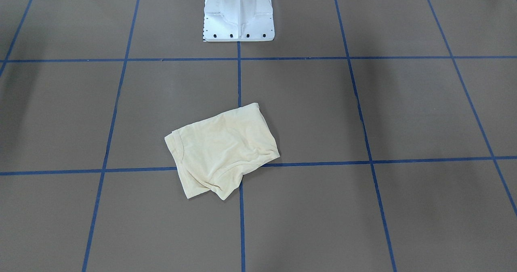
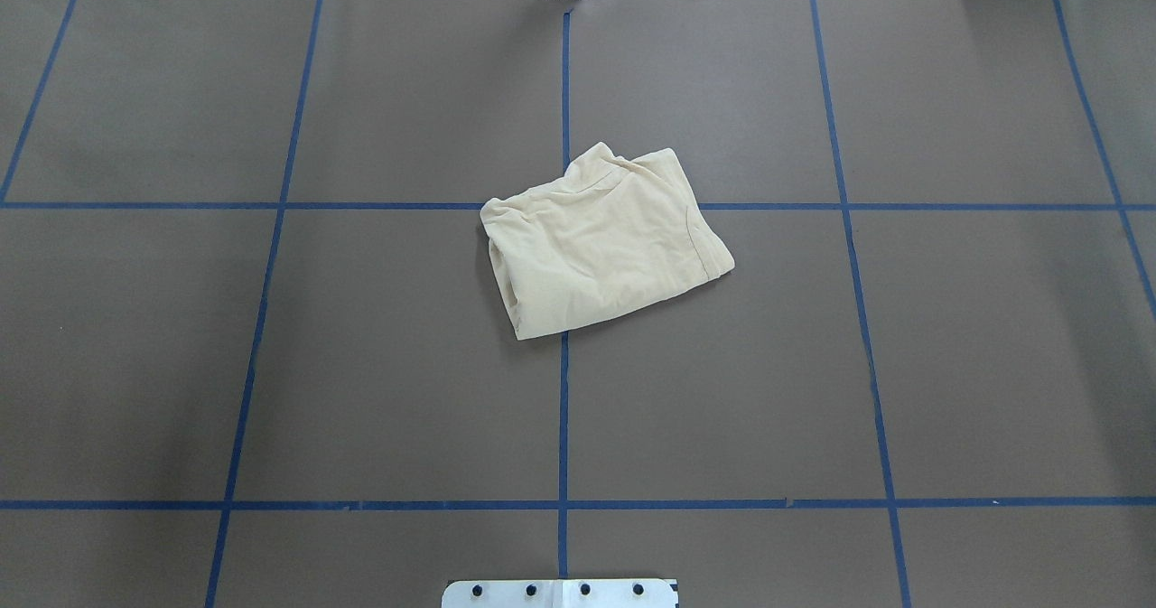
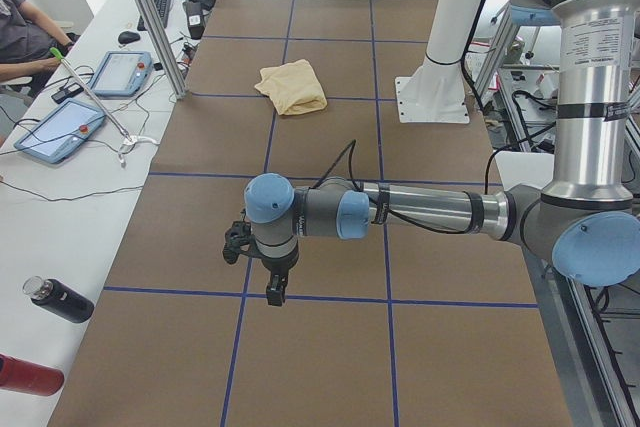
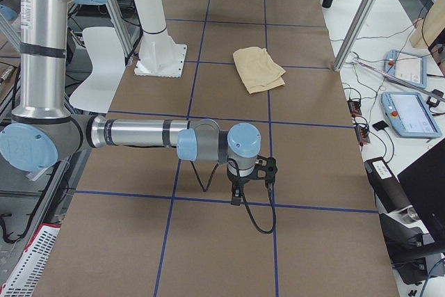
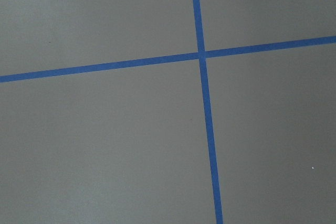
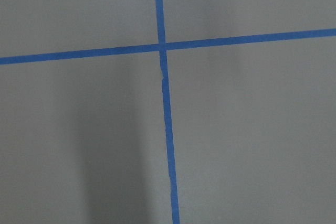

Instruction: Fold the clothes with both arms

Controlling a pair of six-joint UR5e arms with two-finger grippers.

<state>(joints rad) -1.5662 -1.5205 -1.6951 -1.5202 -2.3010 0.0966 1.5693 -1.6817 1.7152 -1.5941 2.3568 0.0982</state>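
Right, here we are: the pale cream-yellow cotton T-shirt [image 2: 601, 242] lies as a compact, slightly rumpled rectangle in the middle of the brown paper-covered worktop [image 2: 271, 364]. It sits over a crossing of the blue tape grid lines [image 2: 564, 409], in front of the white pedestal base [image 1: 238, 17]. No print is showing on the upper face.

And the arms? Both are well apart from it. The grey metallic left arm [image 3: 420, 209] reaches out low over one end of the worktop, and the grey metallic right arm [image 4: 139, 133] mirrors it at the other end. Each wrist points its jaws down at bare paper. The wrist cameras confirm that: nothing but brown surface and a tape cross under each. Only the side views catch the jaws, so I cannot tell whether either pair stands apart or together. They hold nothing that I can see.

Here is the relation that matters. The bundle's long axis runs across the worktop, from one arm's side to the other, and its robot's-right end is swung a little away from the base. It sits a shade into the right arm's half, so the right arm looks marginally nearer. For either arm, though, the shirt lies inward along the worktop's length.
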